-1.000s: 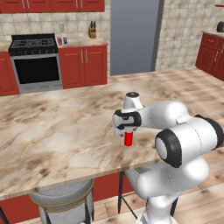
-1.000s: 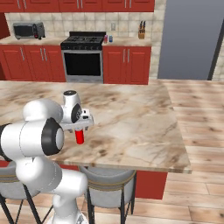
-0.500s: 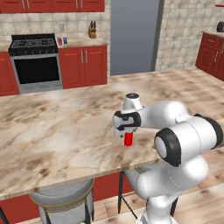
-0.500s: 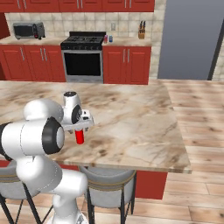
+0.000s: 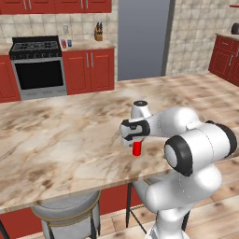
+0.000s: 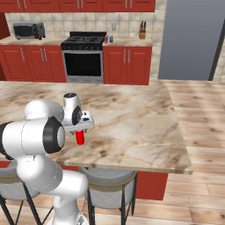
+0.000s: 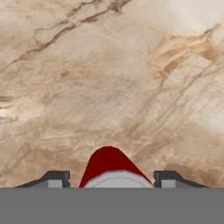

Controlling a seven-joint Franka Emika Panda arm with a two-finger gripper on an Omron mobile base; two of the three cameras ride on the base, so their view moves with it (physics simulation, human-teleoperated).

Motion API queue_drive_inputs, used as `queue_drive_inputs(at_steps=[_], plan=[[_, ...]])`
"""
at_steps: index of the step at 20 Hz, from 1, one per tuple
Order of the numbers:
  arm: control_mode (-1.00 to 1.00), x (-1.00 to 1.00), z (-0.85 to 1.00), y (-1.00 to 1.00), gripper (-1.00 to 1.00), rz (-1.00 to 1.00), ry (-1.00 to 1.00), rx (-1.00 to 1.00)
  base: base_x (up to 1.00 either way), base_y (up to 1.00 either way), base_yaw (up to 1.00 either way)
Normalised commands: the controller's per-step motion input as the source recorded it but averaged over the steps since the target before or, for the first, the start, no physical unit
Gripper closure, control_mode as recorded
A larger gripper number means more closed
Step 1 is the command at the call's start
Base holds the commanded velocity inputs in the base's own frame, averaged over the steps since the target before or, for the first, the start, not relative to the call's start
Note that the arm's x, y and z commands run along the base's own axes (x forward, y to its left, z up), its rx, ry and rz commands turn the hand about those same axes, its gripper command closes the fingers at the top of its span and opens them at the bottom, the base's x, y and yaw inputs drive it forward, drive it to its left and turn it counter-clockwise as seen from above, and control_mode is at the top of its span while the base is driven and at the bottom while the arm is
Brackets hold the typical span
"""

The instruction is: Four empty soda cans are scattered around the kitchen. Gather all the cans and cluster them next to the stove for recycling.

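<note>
A bright red soda can [image 5: 137, 149] [image 6: 80, 138] stands upright near the front edge of the marble island counter [image 5: 60, 135]. My gripper [image 5: 136, 144] [image 6: 79, 133] points straight down over it. In the hand view the can's silvery top [image 7: 114, 175] lies between my gripper's [image 7: 111, 179] fingertips [image 7: 57, 179], which sit close on both sides; a thin gap shows on the left, so the jaws look open. The black stove [image 5: 37, 65] [image 6: 83, 57] stands at the far wall, with two small cans [image 5: 66, 43] [image 6: 108, 39] on the counter right beside it.
A knife block [image 5: 98, 33] [image 6: 142, 31] stands on the back counter and a toaster oven [image 6: 28, 30] left of the stove. A tall grey door [image 5: 142, 37] is at the back. Grey stools [image 5: 70, 214] [image 6: 107, 182] sit under the island's near edge.
</note>
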Motion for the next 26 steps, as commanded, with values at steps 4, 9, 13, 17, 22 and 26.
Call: queue_drive_inputs(at_steps=[4, 9, 13, 17, 22, 26], plan=[[-1.00, 0.00, 0.00, 0.00, 1.00, 0.00, 0.00, 0.00, 0.00, 0.00, 0.00], [-1.00, -0.12, 0.19, -0.02, 1.00, -0.02, 0.01, 0.03, 0.00, 0.00, 0.00], [-1.00, -0.45, 0.64, -0.09, 1.00, -0.03, 0.06, 0.07, 0.00, 0.00, 0.00], [-1.00, -0.53, 0.75, -0.09, 1.00, -0.02, 0.09, 0.06, 0.00, 0.00, 0.00], [-1.00, -0.42, 0.59, 0.01, 1.00, -0.01, 0.15, 0.00, 0.00, 0.00, 0.00], [-1.00, -0.70, 0.33, -0.03, 1.00, 0.00, 0.02, 0.00, 0.00, 0.00, 0.00]])
